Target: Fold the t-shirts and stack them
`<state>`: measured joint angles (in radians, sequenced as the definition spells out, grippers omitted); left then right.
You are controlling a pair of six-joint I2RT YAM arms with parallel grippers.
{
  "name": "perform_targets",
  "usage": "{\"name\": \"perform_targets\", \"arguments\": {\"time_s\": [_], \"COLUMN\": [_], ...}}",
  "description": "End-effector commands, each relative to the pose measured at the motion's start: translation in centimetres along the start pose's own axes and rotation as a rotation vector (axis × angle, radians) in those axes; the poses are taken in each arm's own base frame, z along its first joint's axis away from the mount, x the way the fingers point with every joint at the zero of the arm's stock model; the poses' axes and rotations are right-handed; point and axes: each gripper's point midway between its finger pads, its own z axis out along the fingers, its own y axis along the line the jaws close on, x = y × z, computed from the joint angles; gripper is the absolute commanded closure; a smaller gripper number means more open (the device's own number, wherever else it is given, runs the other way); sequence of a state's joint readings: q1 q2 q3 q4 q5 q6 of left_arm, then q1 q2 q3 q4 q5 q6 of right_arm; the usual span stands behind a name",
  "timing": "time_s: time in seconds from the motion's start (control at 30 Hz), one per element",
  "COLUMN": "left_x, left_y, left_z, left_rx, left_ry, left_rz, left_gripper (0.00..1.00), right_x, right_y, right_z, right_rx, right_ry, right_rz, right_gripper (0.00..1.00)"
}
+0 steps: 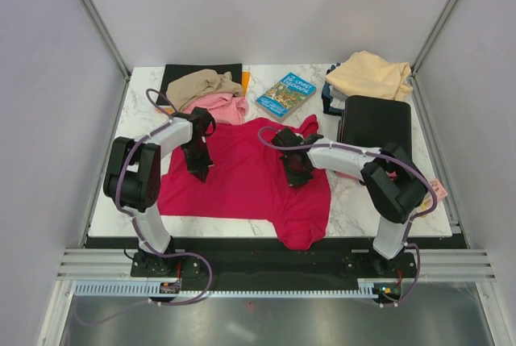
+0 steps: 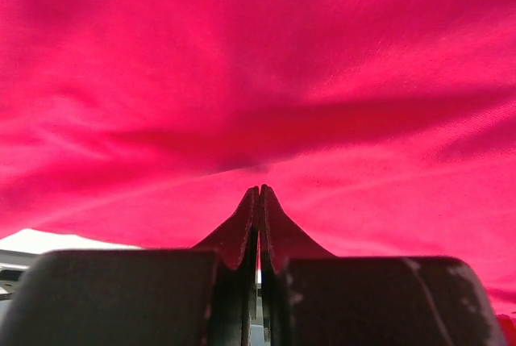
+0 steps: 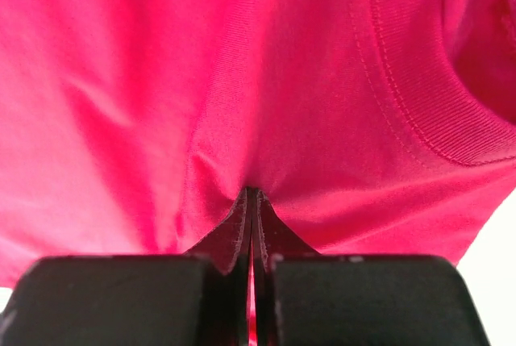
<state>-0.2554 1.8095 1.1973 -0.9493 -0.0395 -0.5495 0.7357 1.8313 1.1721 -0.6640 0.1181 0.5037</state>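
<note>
The crimson red t-shirt lies spread flat at the table's middle front. It fills the left wrist view and the right wrist view, where its ribbed collar shows. My left gripper is shut with its tips on the shirt's left part, and no cloth shows between its jaws. My right gripper is shut on a pinch of red cloth beside the collar. The pink t-shirt and the tan-brown t-shirt lie bunched at the back left. The peach-cream t-shirt lies at the back right.
A blue illustrated book lies at the back middle. A flat black mat lies under the tan shirt. A black case stands at the right. The shirt's lower sleeve hangs over the table's front edge.
</note>
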Motion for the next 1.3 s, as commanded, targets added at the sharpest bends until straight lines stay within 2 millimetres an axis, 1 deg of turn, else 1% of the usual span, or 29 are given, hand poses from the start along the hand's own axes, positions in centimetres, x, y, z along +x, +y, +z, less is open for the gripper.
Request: {"name": "perform_targets", "arguments": {"time_s": [0.0, 0.03, 0.1, 0.13, 0.2, 0.23, 0.3, 0.47, 0.57, 0.6, 0.63, 0.7, 0.73, 0.77, 0.8, 0.83, 0.87, 0.9, 0.93, 0.97, 1.0, 1.03, 1.07, 1.1, 1.13, 1.17, 1.2, 1.23, 1.27], "left_x": [1.0, 1.3, 2.1, 2.4, 3.7, 4.8, 5.7, 8.4, 9.7, 9.8, 10.2, 10.1, 9.6, 9.6, 9.2, 7.7, 6.9, 6.1, 4.1, 3.2, 2.0, 0.3, -0.7, -1.3, -2.4, -2.8, -3.1, -3.5, -3.6], "left_y": [-0.9, -0.8, -0.3, -0.1, 0.6, 0.7, 0.8, 1.5, 2.2, 2.4, 2.8, 3.1, 2.8, 2.8, 2.5, 1.5, 1.0, 0.8, -0.4, -0.9, -1.0, -1.7, -1.7, -1.9, -2.4, -2.7, -2.8, -3.1, -3.2], "left_z": [1.3, 1.4, 1.6, 1.6, 1.7, 1.9, 1.9, 2.2, 2.2, 2.1, 2.1, 1.5, 1.1, 0.4, -0.3, -1.6, -2.6, -3.8, -5.7, -6.7, -7.4, -8.8, -9.1, -9.2, -9.1, -9.0, -8.9, -8.7, -8.7], "left_rx": [0.020, 0.018, 0.011, 0.009, 0.000, 0.006, 0.010, 0.001, -0.006, -0.006, -0.013, -0.019, -0.010, -0.013, -0.003, 0.029, 0.046, 0.057, 0.098, 0.114, 0.102, 0.124, 0.106, 0.101, 0.098, 0.094, 0.087, 0.078, 0.079], "left_ry": [0.033, 0.037, 0.047, 0.049, 0.063, 0.095, 0.105, 0.144, 0.159, 0.152, 0.152, 0.129, 0.113, 0.123, 0.111, 0.070, 0.044, 0.016, -0.053, -0.085, -0.124, -0.179, -0.205, -0.212, -0.210, -0.207, -0.200, -0.190, -0.191], "left_rz": [-0.031, -0.029, -0.026, -0.026, -0.021, -0.021, -0.014, -0.019, -0.025, -0.025, -0.026, -0.025, -0.025, -0.022, -0.024, -0.020, -0.020, -0.019, -0.017, -0.015, -0.012, -0.006, -0.007, -0.003, 0.012, 0.019, 0.022, 0.027, 0.027], "left_gripper": [0.98, 0.98, 0.98, 0.98, 0.98, 0.98, 0.98, 0.98, 0.98, 0.98, 0.98, 0.98, 0.98, 0.97, 0.96, 0.94, 0.88, 0.84, 0.81, 0.78, 0.78, 0.77, 0.76, 0.76, 0.76, 0.76, 0.76, 0.76, 0.76], "right_x": [5.1, 5.9, 6.3, 7.0, 7.4, 7.9, 8.3, 8.9, 7.9, 7.3, 6.1, 4.8, 3.1, 2.0, 0.9, -1.8, -3.3, -4.8, -7.4, -9.0, -10.1, -11.6, -12.5, -13.2, -14.1, -14.7, -15.2, -16.0, -16.6], "right_y": [-1.1, -1.4, -1.7, -2.0, -2.2, -2.3, -2.1, -1.9, -1.5, -1.4, -1.0, -0.7, -0.3, 0.0, 0.1, 0.5, 0.6, 0.4, 0.8, 0.1, -0.3, -0.4, -1.3, -1.7, -1.6, -2.4, -2.6, -2.7, -3.4], "right_z": [-0.1, -0.1, -0.8, -0.8, -1.5, -1.6, -2.1, -2.8, -4.0, -4.5, -5.7, -7.0, -8.6, -9.5, -10.5, -12.9, -14.1, -15.2, -17.1, -17.6, -17.7, -17.1, -16.5, -15.8, -14.5, -13.7, -13.0, -11.9, -11.3], "right_rx": [0.002, 0.007, 0.004, 0.012, 0.003, 0.002, -0.009, -0.009, -0.022, -0.026, -0.045, -0.048, -0.062, -0.066, -0.070, -0.072, -0.073, -0.068, -0.079, -0.067, -0.053, -0.039, -0.022, -0.017, -0.008, 0.004, 0.014, 0.028, 0.041], "right_ry": [0.142, 0.156, 0.149, 0.159, 0.158, 0.166, 0.174, 0.172, 0.140, 0.119, 0.081, 0.044, -0.005, -0.036, -0.069, -0.145, -0.187, -0.228, -0.292, -0.323, -0.339, -0.340, -0.331, -0.319, -0.299, -0.288, -0.285, -0.277, -0.274], "right_rz": [0.033, 0.039, 0.054, 0.057, 0.075, 0.078, 0.087, 0.073, 0.077, 0.080, 0.086, 0.088, 0.091, 0.088, 0.088, 0.088, 0.088, 0.072, 0.073, 0.080, 0.056, 0.051, 0.064, 0.052, 0.049, 0.057, 0.055, 0.040, 0.046], "right_gripper": [1.00, 1.00, 1.00, 1.00, 1.00, 1.00, 1.00, 1.00, 1.00, 1.00, 1.00, 0.98, 0.96, 0.93, 0.85, 0.83, 0.82, 0.77, 0.74, 0.71, 0.71, 0.70, 0.70, 0.68, 0.66, 0.63, 0.61, 0.60, 0.57]}}
